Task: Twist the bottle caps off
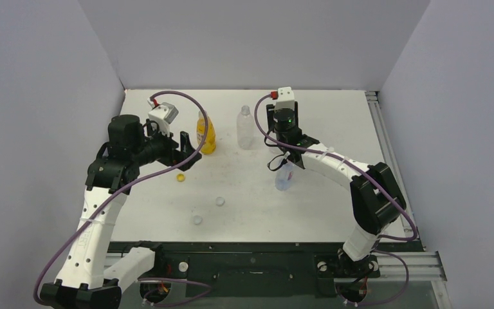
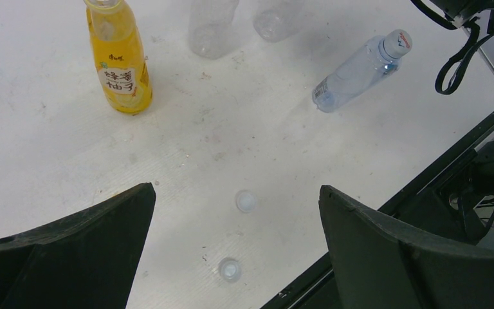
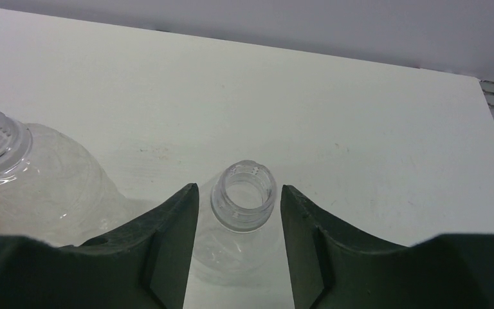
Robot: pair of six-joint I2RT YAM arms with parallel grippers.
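Observation:
My right gripper (image 3: 239,196) is opening around the neck of an uncapped clear bottle (image 3: 243,190), which my wrist hides in the top view (image 1: 283,129). A second uncapped clear bottle (image 1: 246,127) stands to its left. The yellow-orange bottle (image 1: 206,134) stands uncapped, with the yellow cap (image 1: 181,177) on the table in front of it. Two white caps (image 2: 246,201) (image 2: 229,269) lie loose on the table. The short bottle with the bluish label (image 2: 360,67) has its cap (image 2: 397,42) on. My left gripper (image 1: 183,149) is open and empty, left of the yellow bottle.
The white table (image 1: 334,129) ends at a black front rail (image 1: 264,248) and a metal rail on the right (image 1: 386,141). Grey walls close the back and both sides. The right arm's black cable (image 2: 453,64) hangs near the short bottle.

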